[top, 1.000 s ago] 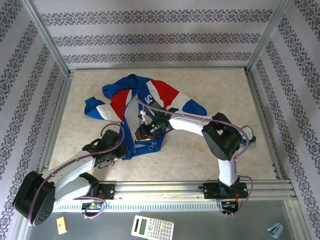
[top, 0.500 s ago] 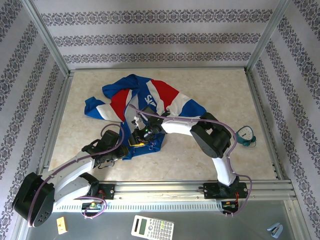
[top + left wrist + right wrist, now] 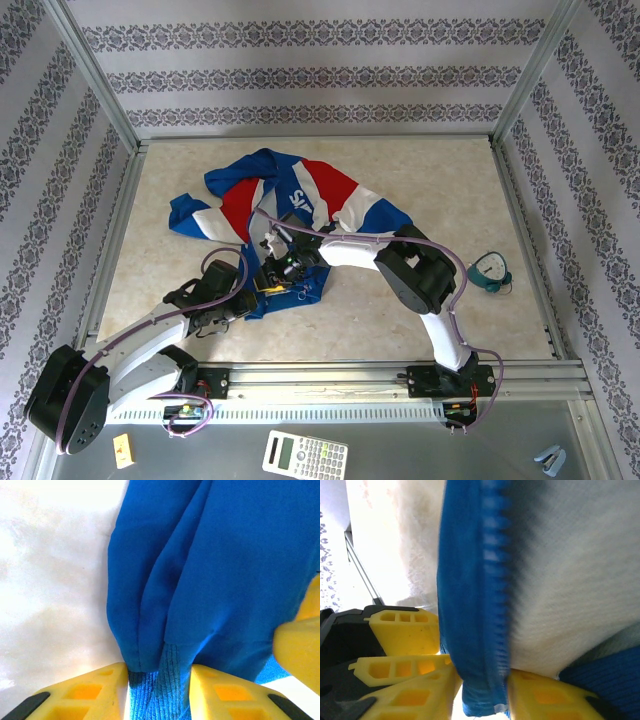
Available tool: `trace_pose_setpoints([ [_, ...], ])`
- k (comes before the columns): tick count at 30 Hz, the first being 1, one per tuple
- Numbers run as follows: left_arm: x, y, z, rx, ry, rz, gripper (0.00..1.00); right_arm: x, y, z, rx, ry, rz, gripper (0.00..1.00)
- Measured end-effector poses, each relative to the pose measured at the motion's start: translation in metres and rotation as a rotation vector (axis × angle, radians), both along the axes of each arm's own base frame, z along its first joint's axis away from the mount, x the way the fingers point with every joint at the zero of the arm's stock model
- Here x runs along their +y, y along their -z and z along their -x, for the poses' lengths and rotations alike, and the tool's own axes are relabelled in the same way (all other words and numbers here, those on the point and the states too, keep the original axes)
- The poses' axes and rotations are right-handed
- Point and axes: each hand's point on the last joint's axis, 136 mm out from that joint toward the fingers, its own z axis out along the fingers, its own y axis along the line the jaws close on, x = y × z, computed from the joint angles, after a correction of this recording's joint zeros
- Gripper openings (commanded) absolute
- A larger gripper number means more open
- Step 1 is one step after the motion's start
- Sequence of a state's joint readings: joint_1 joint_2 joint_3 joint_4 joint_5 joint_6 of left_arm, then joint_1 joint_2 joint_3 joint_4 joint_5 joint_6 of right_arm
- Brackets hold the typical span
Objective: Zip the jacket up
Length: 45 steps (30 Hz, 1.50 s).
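Note:
The jacket [image 3: 300, 205] lies crumpled on the table, blue with red and white panels, its lower front pulled toward the arms. My left gripper [image 3: 240, 291] is at the bottom left corner of the jacket. In the left wrist view it [image 3: 159, 690] is shut on the ribbed blue hem [image 3: 162, 680]. My right gripper [image 3: 277, 270] is just right of it. It [image 3: 482, 690] is shut on the jacket's blue front edge with the zipper teeth [image 3: 492, 605], white lining beside them. The two grippers are close together; a right finger [image 3: 300, 645] shows in the left wrist view.
A teal object [image 3: 490, 270] lies near the table's right edge beside the right arm's elbow. Metal frame rails [image 3: 520, 240] border the table. A calculator [image 3: 305, 456] lies below the front rail, off the table.
The right arm has swung left, bringing its gripper and the zipper edge closer to the left gripper. The teal object has come out from behind the elbow. The left arm has stayed put.

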<state>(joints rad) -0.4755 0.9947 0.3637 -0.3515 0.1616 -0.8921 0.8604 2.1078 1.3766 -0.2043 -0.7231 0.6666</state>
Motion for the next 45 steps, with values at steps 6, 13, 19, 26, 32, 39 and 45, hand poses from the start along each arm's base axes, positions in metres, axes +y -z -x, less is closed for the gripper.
trace_pose_setpoints([
  [6, 0.0, 0.001, 0.0, 0.004, 0.002, 0.002, 0.34, 0.0, 0.0, -0.001, -0.008, 0.0, -0.002, 0.46],
  [13, -0.001, 0.001, 0.001, 0.007, 0.003, 0.004, 0.34, 0.003, -0.003, -0.003, -0.02, 0.0, -0.019, 0.47],
  [19, -0.001, 0.002, 0.001, 0.015, 0.002, 0.011, 0.34, 0.005, -0.006, -0.004, -0.03, -0.002, -0.033, 0.45],
  [26, -0.001, 0.001, 0.001, 0.018, 0.004, 0.017, 0.34, 0.0, -0.023, 0.0, -0.054, -0.006, -0.057, 0.43],
  [32, -0.002, 0.001, 0.002, 0.019, 0.01, 0.022, 0.34, 0.0, -0.035, 0.0, -0.072, -0.006, -0.076, 0.41],
  [39, -0.002, 0.002, 0.002, 0.019, 0.011, 0.027, 0.34, 0.0, -0.035, 0.0, -0.074, -0.007, -0.079, 0.4],
  [45, -0.002, 0.002, 0.002, 0.017, 0.015, 0.031, 0.34, 0.0, -0.031, 0.0, -0.069, -0.007, -0.072, 0.39],
])
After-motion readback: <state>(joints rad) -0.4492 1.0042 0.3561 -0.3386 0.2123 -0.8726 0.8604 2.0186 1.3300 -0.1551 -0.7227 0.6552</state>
